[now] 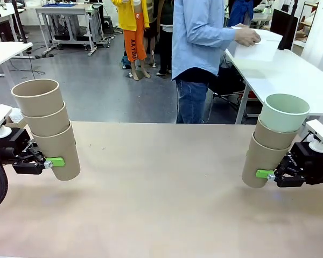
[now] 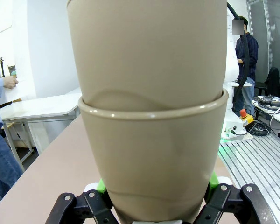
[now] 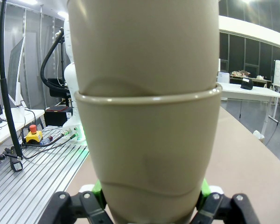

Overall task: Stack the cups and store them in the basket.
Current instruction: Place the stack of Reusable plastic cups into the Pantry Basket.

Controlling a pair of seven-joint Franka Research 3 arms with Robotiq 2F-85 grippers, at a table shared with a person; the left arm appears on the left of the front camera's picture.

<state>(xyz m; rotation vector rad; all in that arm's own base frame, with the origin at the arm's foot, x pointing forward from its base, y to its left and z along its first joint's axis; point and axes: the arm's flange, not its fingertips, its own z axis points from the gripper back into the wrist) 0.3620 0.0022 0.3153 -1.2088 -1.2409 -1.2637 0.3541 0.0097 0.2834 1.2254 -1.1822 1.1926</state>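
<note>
My left gripper (image 1: 58, 160) is shut on the bottom cup of a stack of three tan cups (image 1: 46, 126), held tilted above the table's left side. In the left wrist view the tan stack (image 2: 151, 140) rises between the green pads of that gripper (image 2: 154, 207). My right gripper (image 1: 261, 172) is shut on a second stack (image 1: 269, 156) of two tan cups with a mint green cup (image 1: 283, 113) on top, above the table's right side. The right wrist view has the lower cup (image 3: 147, 149) clamped in the gripper (image 3: 151, 203). A white bin, seemingly the basket (image 1: 257, 49), lies under a person's hand on the far right table.
The tan table (image 1: 161, 188) lies bare between the two arms. A person in a blue shirt (image 1: 199, 37) stands beyond its far edge, turned toward a white side table (image 1: 290, 80) at the back right.
</note>
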